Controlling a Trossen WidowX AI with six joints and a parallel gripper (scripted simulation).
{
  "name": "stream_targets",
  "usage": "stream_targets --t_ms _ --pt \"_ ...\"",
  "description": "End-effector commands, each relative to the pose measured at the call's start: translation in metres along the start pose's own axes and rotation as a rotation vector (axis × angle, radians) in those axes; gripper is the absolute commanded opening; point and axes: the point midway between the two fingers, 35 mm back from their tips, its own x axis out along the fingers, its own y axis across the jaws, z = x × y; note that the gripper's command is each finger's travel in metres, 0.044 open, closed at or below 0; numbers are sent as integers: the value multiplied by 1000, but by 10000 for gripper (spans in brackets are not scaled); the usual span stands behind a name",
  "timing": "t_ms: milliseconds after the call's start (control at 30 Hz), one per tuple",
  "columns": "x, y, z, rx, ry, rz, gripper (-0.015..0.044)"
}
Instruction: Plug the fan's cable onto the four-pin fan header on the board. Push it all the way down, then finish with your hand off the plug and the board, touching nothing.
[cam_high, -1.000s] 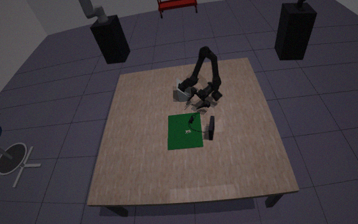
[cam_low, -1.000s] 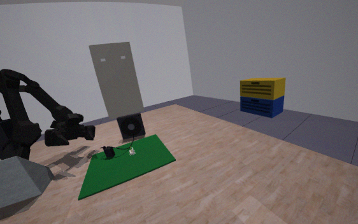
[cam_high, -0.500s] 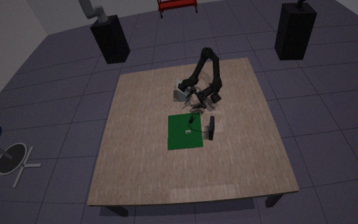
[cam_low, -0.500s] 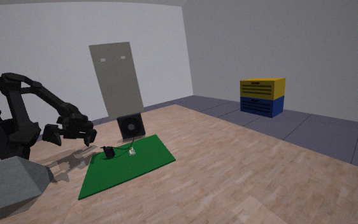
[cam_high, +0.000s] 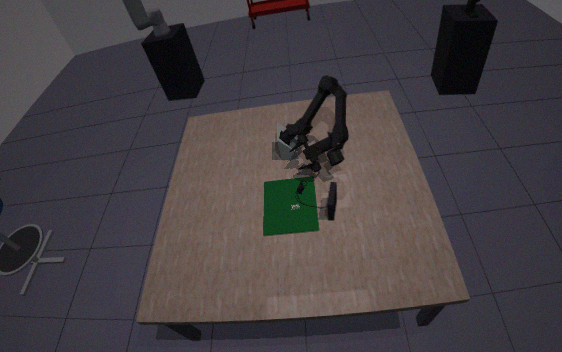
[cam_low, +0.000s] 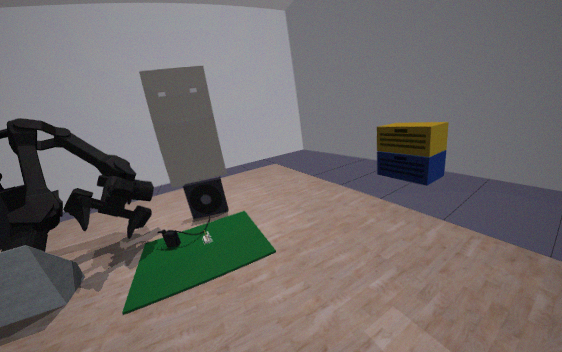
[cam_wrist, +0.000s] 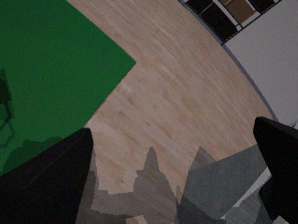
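The cable's black plug (cam_high: 300, 188) (cam_low: 171, 239) lies on the green board (cam_high: 280, 220) (cam_low: 200, 270) (cam_wrist: 50, 45) near its arm-side edge, apart from the header. The small white four-pin header (cam_high: 295, 207) (cam_low: 205, 239) stands near the board's middle with nothing on it. The black fan (cam_high: 332, 201) (cam_low: 206, 199) stands upright beside the board, its thin cable running to the plug. My gripper (cam_high: 297, 158) (cam_low: 107, 232) (cam_wrist: 177, 131) is wide open and empty, above the table beyond the board's arm-side edge, clear of plug and board. The wrist view does not show the header.
A grey angular block (cam_high: 286, 151) (cam_low: 35, 285) (cam_wrist: 215, 182) stands on the wooden table (cam_high: 225, 280) (cam_low: 350, 260) (cam_wrist: 165, 80) near the arm, close to the gripper. The fan stands close to the board's side, and its cable crosses the board.
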Motion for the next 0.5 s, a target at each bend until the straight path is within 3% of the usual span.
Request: stream_targets --t_ms 0,467 --pt "0 -2 -2 -35 78 -14 440" --pt "-2 -5 -5 -129 324 9 440"
